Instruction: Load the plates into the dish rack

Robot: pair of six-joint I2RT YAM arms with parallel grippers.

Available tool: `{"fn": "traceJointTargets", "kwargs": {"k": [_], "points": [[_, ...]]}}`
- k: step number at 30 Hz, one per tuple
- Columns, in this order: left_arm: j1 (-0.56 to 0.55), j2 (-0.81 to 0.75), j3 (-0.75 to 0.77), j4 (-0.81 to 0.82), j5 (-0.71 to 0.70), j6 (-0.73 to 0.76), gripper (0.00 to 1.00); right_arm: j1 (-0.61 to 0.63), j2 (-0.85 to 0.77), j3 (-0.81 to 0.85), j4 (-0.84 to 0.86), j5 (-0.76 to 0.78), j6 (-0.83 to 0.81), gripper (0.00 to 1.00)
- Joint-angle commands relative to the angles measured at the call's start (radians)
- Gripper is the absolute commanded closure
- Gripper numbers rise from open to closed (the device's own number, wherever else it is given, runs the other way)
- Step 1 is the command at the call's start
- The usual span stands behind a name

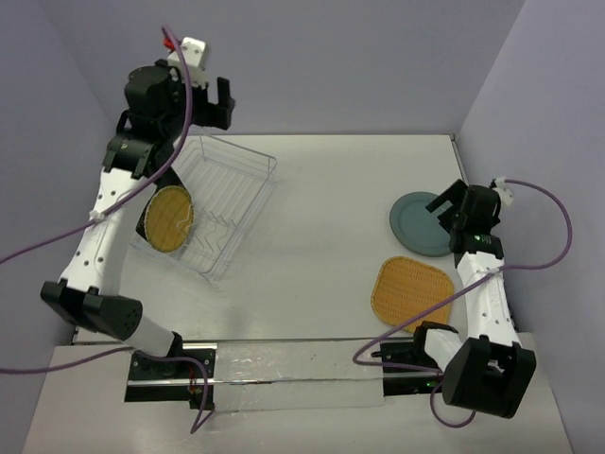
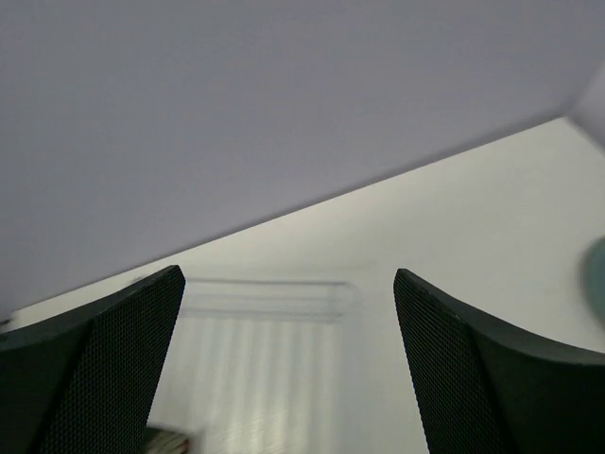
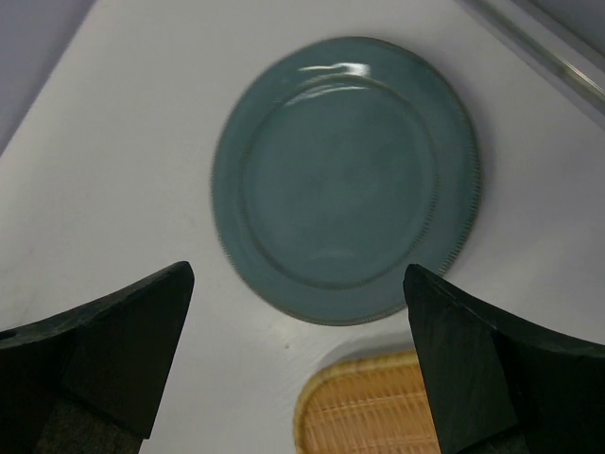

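Observation:
The clear wire dish rack [image 1: 232, 189] stands at the back left. The round yellow woven plate [image 1: 168, 218] stands on edge in its near-left end. The round teal-grey plate [image 1: 416, 227] and the rounded-square orange-yellow woven plate [image 1: 411, 290] lie flat on the right. The black square plate stands behind it, partly hidden. My left gripper [image 1: 227, 104] is open and empty, raised high above the rack's far end; its wrist view shows the rack [image 2: 255, 359] blurred below the gripper [image 2: 288, 276]. My right gripper [image 1: 440, 210] is open and empty over the teal-grey plate [image 3: 345, 180], with the orange-yellow plate [image 3: 378, 407] at the near edge.
Purple walls close in the table at the back, left and right. A bright bar [image 1: 284, 364] runs between the arm bases along the near edge. The left arm [image 1: 104, 227] leans over the rack's left side.

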Motion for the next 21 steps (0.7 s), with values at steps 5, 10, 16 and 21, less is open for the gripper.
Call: {"fn": "traceJointTargets", "kwargs": {"k": [5,10,16,21], "points": [[-0.142,0.138,-0.053,0.183,0.191,-0.243,0.01,-0.249,0.035,-0.079,-0.05,-0.211,0.031,0.0],[-0.193,0.153,-0.141,0.223,0.197,-0.25,0.01,-0.312,0.135,-0.068,-0.029,-0.219,0.036,0.0],[-0.205,0.21,-0.143,0.227,0.272,-0.281,0.01,-0.354,0.329,-0.022,0.007,-0.238,0.03,0.01],[-0.207,0.24,-0.129,0.223,0.288,-0.286,0.01,-0.371,0.441,-0.012,0.06,-0.311,0.006,0.01]]}}
